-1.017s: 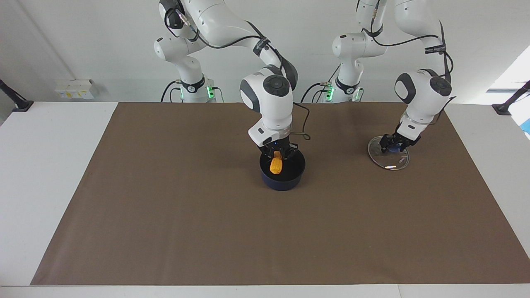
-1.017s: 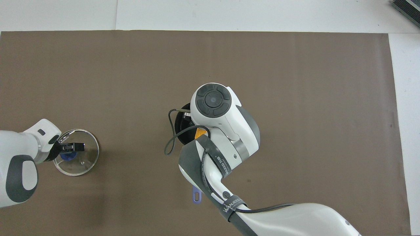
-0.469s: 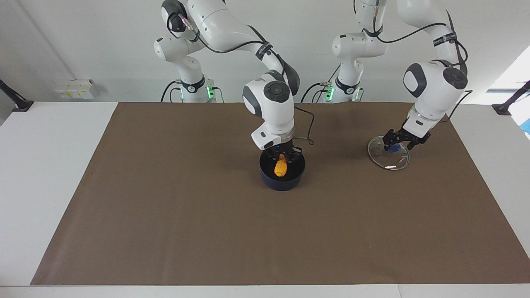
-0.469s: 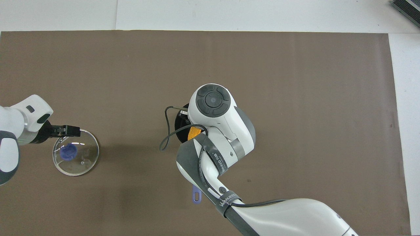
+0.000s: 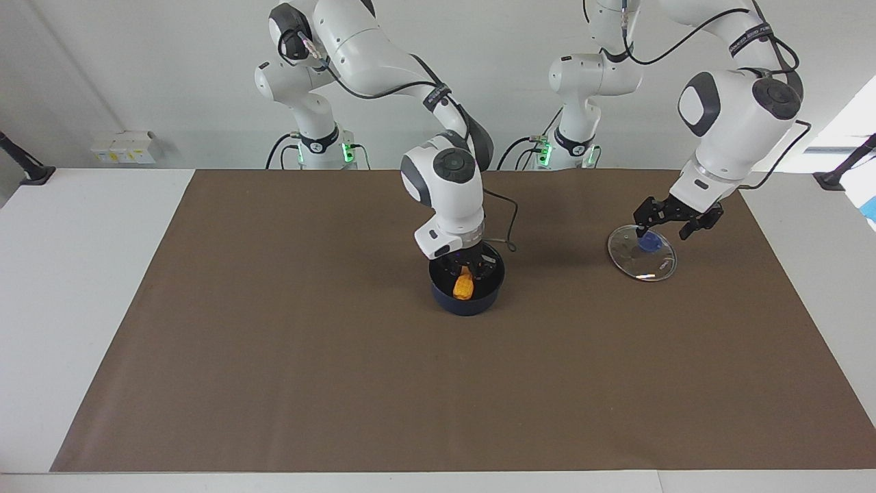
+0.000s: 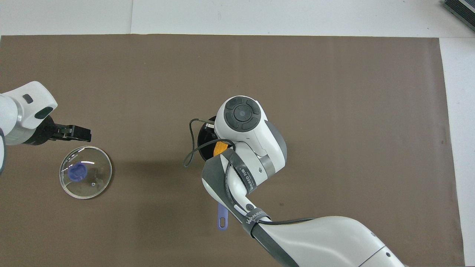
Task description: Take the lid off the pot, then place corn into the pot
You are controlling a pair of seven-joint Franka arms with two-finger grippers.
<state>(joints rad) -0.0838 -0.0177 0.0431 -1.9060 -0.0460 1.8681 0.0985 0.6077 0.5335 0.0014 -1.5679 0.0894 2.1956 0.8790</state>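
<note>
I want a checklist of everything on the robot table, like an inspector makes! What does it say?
Surface: brown mat over a white table.
Job's things: pot at mid-mat, uncovered, handle toward the robots; lid flat on the mat toward the left arm's end; corn inside the pot.
Clutter: nothing seen.
Claws: right claw down in the pot, shut on the corn; left claw open, in the air over the lid's edge, holding nothing.
Cables: black cable loops from the right wrist beside the pot.
Surroundings: white wall, small white boxes at the right arm's end.
</note>
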